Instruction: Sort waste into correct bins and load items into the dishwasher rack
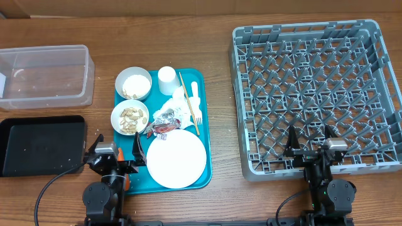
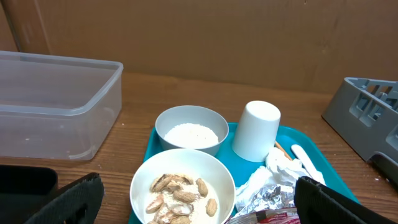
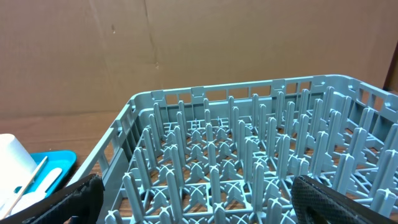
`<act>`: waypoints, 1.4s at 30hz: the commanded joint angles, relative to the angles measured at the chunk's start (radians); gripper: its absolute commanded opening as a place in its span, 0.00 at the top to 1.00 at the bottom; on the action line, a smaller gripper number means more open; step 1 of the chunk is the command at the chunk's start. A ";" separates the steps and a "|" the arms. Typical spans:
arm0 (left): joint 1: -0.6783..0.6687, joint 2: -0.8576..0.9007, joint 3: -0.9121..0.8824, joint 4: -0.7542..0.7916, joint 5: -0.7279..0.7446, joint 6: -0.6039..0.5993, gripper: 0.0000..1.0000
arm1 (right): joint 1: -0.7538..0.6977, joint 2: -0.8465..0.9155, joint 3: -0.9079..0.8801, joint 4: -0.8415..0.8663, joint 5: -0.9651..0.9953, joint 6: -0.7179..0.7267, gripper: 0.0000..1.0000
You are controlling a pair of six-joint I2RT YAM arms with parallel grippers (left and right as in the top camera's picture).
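Only the overhead view takes in the whole layout: a clear tub point(image 1: 44, 75) and a shallow black tray point(image 1: 41, 145) at the left of the brown wood-grain surface point(image 1: 220, 37), a teal tray point(image 1: 205, 119) in the middle, and the grey dishwasher rack point(image 1: 239, 94) at the right, well apart from the teal tray. It alone shows the smooth round plate point(image 1: 176, 158) at the teal tray's near end and the whole of the thin wooden stick point(image 1: 188, 103) lying alongside the white fork point(image 1: 195, 103). The left hand point(image 1: 116, 152) sits just beside the plate, its black fingers spread wide with nothing between them. The right hand point(image 1: 310, 144) is likewise spread and bare at the rack's near rim. The left wrist view, low and close, gives texture instead: the nearer bowl point(image 2: 140, 180) holds pale, ridged nuts point(image 2: 180, 196), and the farther bowl point(image 2: 189, 118) holds fine white crumbs point(image 2: 186, 134). Beside them are the matte cylindrical cup point(image 2: 256, 130), the crumpled napkin point(image 2: 280, 165) and the crinkled foil wrapper point(image 2: 267, 199). The right wrist view looks across the rack's lattice floor and rows of upright pegs. Plain brown cardboard point(image 3: 186, 50) walls off the far side in both wrist views.
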 commanded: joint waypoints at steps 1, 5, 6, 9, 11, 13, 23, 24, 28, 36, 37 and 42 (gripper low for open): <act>-0.001 -0.009 -0.005 0.001 -0.006 0.015 0.00 | -0.004 -0.005 -0.011 0.007 0.009 0.003 0.00; -0.001 -0.009 -0.005 0.001 -0.006 0.015 0.00 | -0.004 -0.005 -0.011 0.007 0.009 0.003 0.00; -0.001 -0.009 -0.005 0.001 -0.006 0.015 0.00 | -0.004 -0.005 -0.011 0.007 0.009 0.003 0.00; -0.001 -0.009 -0.005 0.001 -0.006 0.015 0.00 | -0.004 -0.005 -0.011 0.007 0.009 0.003 0.00; -0.001 -0.009 -0.006 0.001 -0.006 0.015 0.00 | -0.004 -0.005 -0.011 0.007 0.009 0.003 0.00; -0.001 -0.009 -0.005 0.001 -0.006 0.015 0.00 | -0.004 -0.005 -0.011 0.007 0.009 0.003 0.00; -0.001 -0.009 -0.005 0.001 -0.006 0.015 0.00 | -0.004 -0.005 -0.011 0.007 0.009 0.003 0.00; -0.001 -0.009 -0.005 0.001 -0.006 0.015 0.00 | -0.004 -0.005 -0.011 0.007 0.009 0.003 0.00; -0.001 -0.009 -0.005 0.001 -0.006 0.015 0.00 | -0.004 -0.005 -0.011 0.007 0.009 0.003 0.00; -0.001 -0.009 -0.005 0.001 -0.006 0.015 0.00 | -0.003 -0.005 -0.011 0.009 0.000 0.004 0.00; -0.001 -0.009 -0.005 0.001 -0.006 0.015 0.00 | -0.003 -0.005 -0.011 0.013 -0.036 0.015 0.00; -0.001 -0.009 -0.005 0.001 -0.006 0.015 0.00 | -0.002 -0.005 -0.011 0.045 -0.449 0.194 0.00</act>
